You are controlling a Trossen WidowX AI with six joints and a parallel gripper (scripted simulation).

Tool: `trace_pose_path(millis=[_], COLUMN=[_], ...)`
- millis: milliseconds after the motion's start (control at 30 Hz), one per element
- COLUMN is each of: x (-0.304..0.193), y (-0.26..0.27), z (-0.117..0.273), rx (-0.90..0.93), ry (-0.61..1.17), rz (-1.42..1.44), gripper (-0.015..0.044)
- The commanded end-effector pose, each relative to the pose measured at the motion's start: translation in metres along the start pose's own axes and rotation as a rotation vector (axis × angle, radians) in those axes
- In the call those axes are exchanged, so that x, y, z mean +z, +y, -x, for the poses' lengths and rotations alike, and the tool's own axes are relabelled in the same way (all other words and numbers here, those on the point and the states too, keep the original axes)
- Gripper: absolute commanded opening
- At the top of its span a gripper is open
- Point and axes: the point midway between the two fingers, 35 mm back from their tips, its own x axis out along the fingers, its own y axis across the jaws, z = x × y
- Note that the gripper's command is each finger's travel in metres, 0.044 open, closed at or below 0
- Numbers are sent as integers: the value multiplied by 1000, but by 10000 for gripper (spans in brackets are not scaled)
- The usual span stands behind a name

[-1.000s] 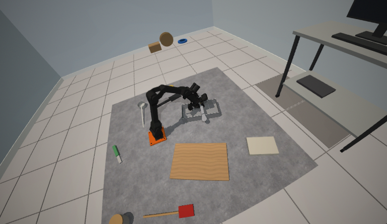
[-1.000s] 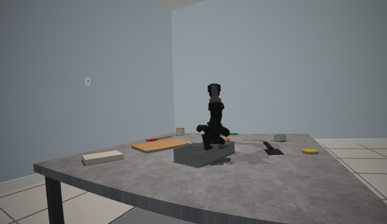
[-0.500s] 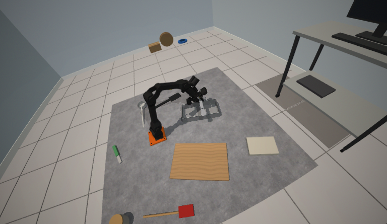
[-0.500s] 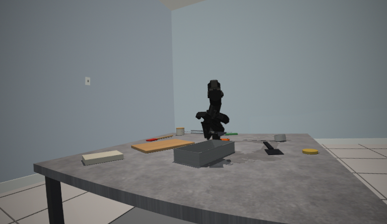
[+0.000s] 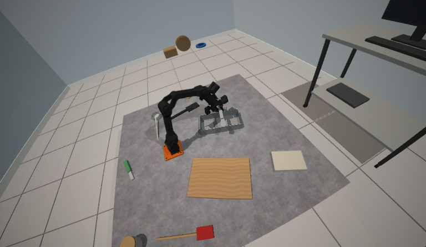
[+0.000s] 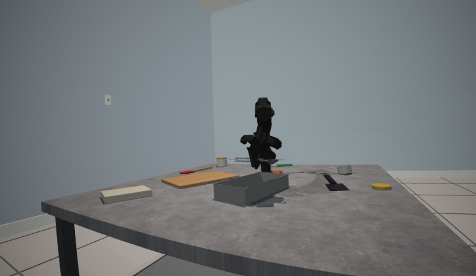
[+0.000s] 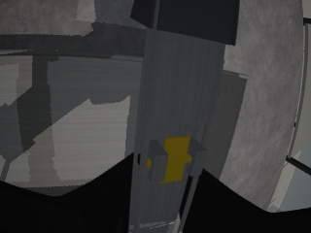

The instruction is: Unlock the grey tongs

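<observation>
Now | claw [image 7: 162,175] clamped on tongs [image 7: 175,111] just above tin [image 6: 250,187], frame centre | lift straight, apparently level; tilt tips down before squeezing | board [image 5: 219,177] lower centre.

The grey tabletop [image 5: 282,131] carries the roasting tin [image 5: 221,123] near its middle, beside the arm's orange base [image 5: 172,152]. The wooden board [image 5: 220,178] lies nearer the front, a cream slab [image 5: 288,160] beside it. A green marker [image 5: 128,169], a red-headed spatula [image 5: 191,234], a black spatula [image 6: 334,183], a yellow disc [image 6: 381,186] and a small grey cup [image 6: 344,169] lie scattered farther out.
</observation>
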Motion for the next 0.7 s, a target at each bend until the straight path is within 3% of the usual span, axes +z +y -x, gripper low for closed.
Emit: trace_pose_path(millis=[0, 667], x=[3, 8], y=[-3, -2], z=[-1, -3], rx=[35, 276], ry=[-3, 21], rz=[-23, -136], gripper=[-150, -150])
